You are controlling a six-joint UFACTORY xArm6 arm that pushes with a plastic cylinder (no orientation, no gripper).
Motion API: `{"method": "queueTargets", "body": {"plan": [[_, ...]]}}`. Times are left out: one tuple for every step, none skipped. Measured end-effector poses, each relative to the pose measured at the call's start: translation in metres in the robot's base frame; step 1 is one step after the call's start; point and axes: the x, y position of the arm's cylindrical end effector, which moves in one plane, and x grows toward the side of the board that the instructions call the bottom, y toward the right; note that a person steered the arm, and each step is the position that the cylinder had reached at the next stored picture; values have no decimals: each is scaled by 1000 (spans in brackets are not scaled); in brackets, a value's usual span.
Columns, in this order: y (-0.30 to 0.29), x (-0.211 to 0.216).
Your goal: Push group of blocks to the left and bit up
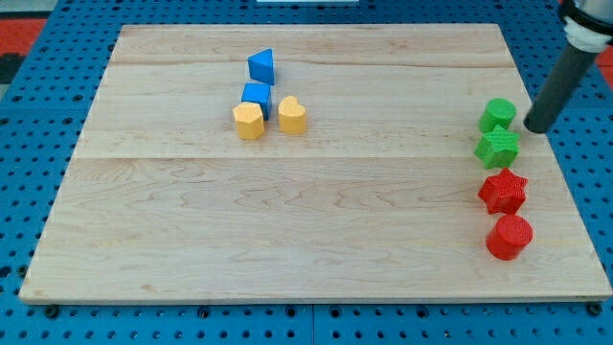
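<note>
At the frame's right edge, my tip point(533, 127), a bare rod with no pincer, sits beside the round green plastic block point(497, 114); pushing left off-centre could scatter the column instead of moving it together.

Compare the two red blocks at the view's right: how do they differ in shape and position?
The upper red block has a jagged, star-like outline; the lower red block is a round cylinder. The star sits just below the lower green block, while the cylinder is the column's last piece, nearest the board's bottom edge. The star is nearer my tip, which stands beside the upper green block. Both share the same red and similar size.
</note>
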Motion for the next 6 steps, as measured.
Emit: {"method": "queueTargets", "body": {"plan": [[-96, -9], [-186, -3], [-168, 6], [-192, 29], [-306, 27], [-277, 27]]}}
